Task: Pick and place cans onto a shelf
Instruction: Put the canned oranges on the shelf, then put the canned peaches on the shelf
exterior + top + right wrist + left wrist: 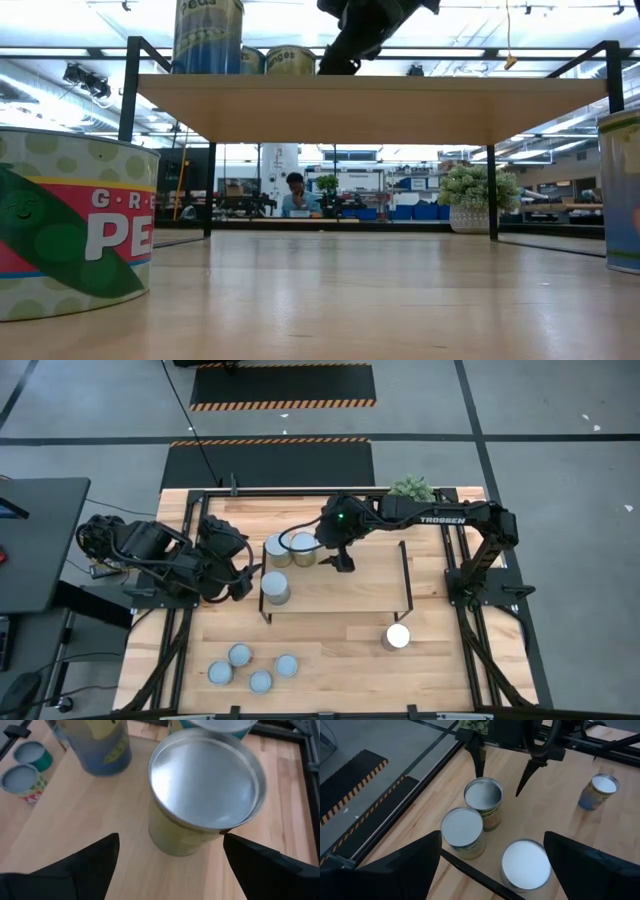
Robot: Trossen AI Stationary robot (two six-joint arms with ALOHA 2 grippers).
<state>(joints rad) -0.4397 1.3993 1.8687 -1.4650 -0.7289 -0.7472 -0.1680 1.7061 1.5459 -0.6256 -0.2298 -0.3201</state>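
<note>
The shelf [345, 585] stands mid-table with three wide silver-topped cans at its left end. Two of them [277, 550] [303, 545] stand side by side at the far edge, and the third [275, 588] stands nearer. My right gripper [335, 560] hangs open just right of the far pair. Its fingers [522, 782] stand apart behind the right-hand can [205, 795], clear of it. My left gripper [245, 575] is open at the shelf's left end, and the near can [525, 865] lies ahead between its fingers. A fourth wide can [397, 637] stands on the table.
Several small blue-grey-topped cans [250, 668] stand on the table near its front left. Black rod frames [405, 575] rise at both ends of the shelf. A small plant [412, 488] sits at the far edge. A person [295, 193] sits in the room behind.
</note>
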